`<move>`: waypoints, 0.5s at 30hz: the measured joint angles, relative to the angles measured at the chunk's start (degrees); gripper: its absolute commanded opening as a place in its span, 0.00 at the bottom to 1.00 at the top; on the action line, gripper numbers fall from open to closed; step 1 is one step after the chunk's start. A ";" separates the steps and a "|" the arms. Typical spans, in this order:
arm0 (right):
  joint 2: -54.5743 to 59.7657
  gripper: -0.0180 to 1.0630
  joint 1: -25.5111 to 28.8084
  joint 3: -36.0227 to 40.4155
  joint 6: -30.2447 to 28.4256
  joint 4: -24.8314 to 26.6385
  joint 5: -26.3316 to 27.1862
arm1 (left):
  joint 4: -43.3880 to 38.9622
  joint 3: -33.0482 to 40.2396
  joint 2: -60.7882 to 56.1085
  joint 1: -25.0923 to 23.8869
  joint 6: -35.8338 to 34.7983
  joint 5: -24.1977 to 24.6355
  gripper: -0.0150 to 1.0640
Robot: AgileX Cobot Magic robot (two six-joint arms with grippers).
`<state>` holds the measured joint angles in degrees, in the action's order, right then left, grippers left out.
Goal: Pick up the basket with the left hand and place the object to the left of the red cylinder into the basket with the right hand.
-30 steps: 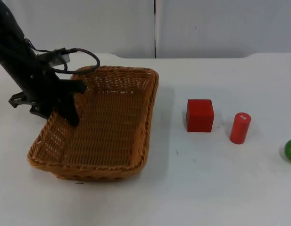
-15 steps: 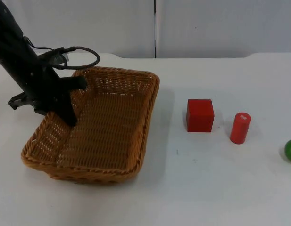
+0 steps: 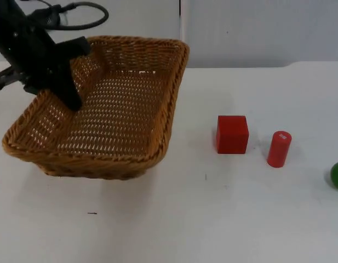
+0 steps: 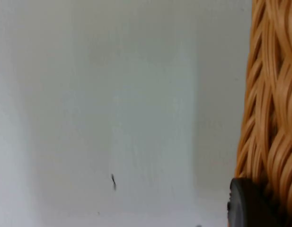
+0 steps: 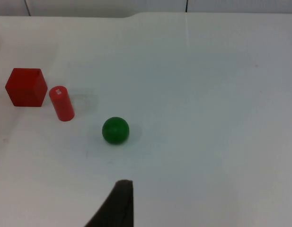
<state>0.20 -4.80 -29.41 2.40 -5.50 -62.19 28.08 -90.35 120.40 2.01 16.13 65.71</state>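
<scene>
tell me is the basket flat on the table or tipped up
Tipped up and lifted: the left pincer grips the basket by its left rim, and its shadow falls on the table below it.

The left arm [image 3: 26, 46] is matte black throughout, a thick angular column ending in two long, narrow black fingers [image 3: 67, 90]; a short black bracket juts from its side. A left fingertip [image 4: 247, 203] is a rounded black pad. A right fingertip [image 5: 115, 205] is a dark, tapering black blade.
</scene>
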 measured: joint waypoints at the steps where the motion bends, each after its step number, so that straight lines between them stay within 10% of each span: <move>1: 0.00 0.98 0.00 0.00 0.00 0.00 0.00 | -0.17 0.00 -0.70 0.00 -0.45 1.12 0.01; 15: 0.00 0.98 -0.10 0.00 0.00 0.00 0.00 | -0.15 17.24 -17.86 0.00 -1.81 2.39 0.01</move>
<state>0.20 -4.90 -29.41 2.40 -5.50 -62.19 27.93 -73.10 102.54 2.01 14.32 68.10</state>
